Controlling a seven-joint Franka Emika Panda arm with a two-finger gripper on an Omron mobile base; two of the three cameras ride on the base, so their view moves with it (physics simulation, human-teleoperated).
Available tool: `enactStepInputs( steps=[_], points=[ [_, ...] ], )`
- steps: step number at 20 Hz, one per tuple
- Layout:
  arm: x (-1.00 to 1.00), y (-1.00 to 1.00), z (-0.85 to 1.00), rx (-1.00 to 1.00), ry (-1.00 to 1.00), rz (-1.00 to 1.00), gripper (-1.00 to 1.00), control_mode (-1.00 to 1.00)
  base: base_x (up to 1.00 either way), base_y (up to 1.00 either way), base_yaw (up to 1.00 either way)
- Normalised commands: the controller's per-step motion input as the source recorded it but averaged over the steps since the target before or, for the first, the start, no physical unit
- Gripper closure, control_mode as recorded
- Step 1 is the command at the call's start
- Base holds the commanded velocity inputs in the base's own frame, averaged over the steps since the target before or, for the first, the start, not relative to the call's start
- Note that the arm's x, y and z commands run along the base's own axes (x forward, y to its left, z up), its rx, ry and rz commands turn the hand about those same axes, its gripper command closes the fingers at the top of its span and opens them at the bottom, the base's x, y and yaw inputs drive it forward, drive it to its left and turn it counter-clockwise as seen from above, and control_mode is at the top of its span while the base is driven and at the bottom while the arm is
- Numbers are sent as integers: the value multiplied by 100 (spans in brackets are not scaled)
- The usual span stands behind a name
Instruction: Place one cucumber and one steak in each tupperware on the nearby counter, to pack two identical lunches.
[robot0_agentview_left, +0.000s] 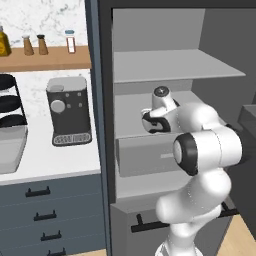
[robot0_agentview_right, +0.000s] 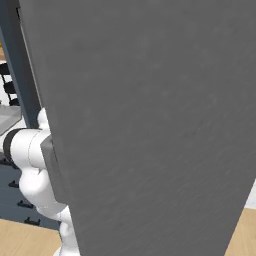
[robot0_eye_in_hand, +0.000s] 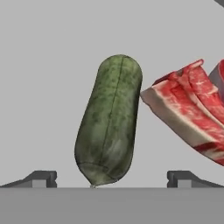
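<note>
We see the gripper (robot0_eye_in_hand: 112, 177) spread wide and holding nothing, its two dark fingertips (robot0_eye_in_hand: 39, 178) standing either side of a green cucumber (robot0_eye_in_hand: 109, 138) that lies on a plain grey shelf (robot0_eye_in_hand: 48, 78). Just beside the cucumber's far end lies a raw red steak (robot0_eye_in_hand: 190, 109) — the two look almost touching. From the left base view, the arm reaches into the tall dark cabinet (robot0_agentview_left: 102, 125) — beside it, the white counter (robot0_agentview_left: 55, 160) carries a coffee machine (robot0_agentview_left: 69, 111).

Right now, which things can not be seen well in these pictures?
- Steak: hand view, cut off by the right edge.
- Gripper: hand view, only the tips of the open jaws show; in the left base view it shows at the shelf.
- Right base view: a grey door panel blocks the shelves.
- Counter: cut off at the left edge; only part of a grey tupperware visible on it.
</note>
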Motion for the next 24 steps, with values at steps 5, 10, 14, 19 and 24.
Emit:
enactStepInputs(
  steps=[5, 10, 14, 19, 24],
  points=[
    [32, 0, -17, 0, 1, 0, -100, -100, 0, 0, 0],
    [16, -4, -23, 0, 0, 0, -100, -100, 0, 0, 0],
    [0, -22, -34, 0, 0, 0, 100, -100, 0, 0, 0],
    [0, -8, -5, 0, -2, 0, 100, -100, 0, 0, 0],
    [-85, 0, -2, 0, -1, 0, 100, -100, 0, 0, 0]
  ],
)
